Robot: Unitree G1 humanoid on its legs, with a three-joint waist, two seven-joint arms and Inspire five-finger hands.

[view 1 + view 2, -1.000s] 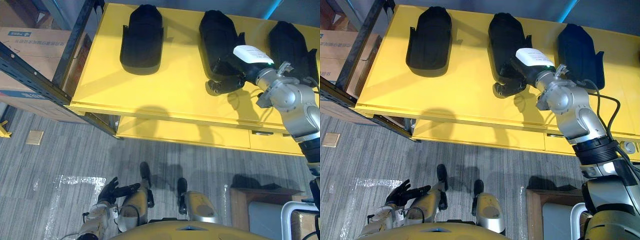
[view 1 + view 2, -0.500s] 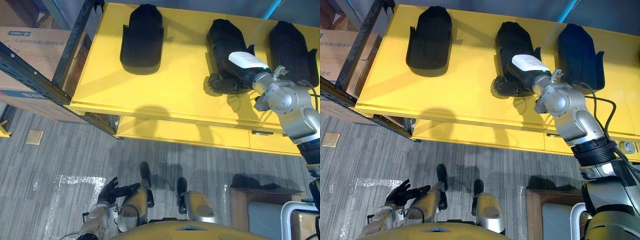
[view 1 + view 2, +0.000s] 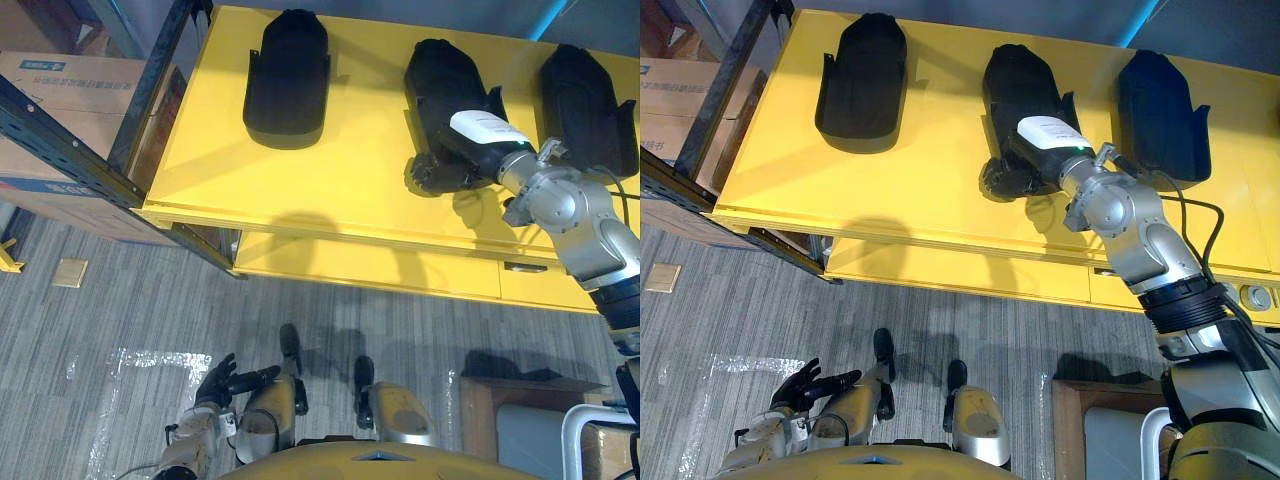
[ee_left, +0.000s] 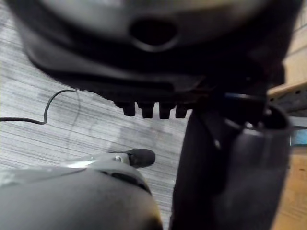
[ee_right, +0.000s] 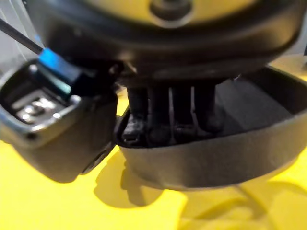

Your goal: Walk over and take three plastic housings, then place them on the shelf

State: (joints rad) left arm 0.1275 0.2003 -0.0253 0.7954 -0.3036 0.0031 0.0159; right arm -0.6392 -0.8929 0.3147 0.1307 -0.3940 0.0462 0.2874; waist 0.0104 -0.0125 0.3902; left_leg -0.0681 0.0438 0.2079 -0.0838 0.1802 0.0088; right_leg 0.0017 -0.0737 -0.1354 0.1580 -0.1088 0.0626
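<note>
Three black plastic housings lie in a row on the yellow shelf: the left housing, the middle housing and the right housing. My right hand is at the near end of the middle housing. In the right wrist view its fingers hook inside the housing's rim while the thumb stays outside, so it is shut on that rim. Down by the floor, my left hand hangs with its fingers relaxed and holds nothing.
Cardboard boxes stand left of the shelf behind a dark rack beam. A lower yellow ledge juts out under the shelf. A wooden crate sits on the grey carpet at the lower right.
The right hand has stayed on the middle housing and shifted it slightly: it slid a little right and nearer, then back left. The forearm has stayed at about the same height. The left hand has not moved.
</note>
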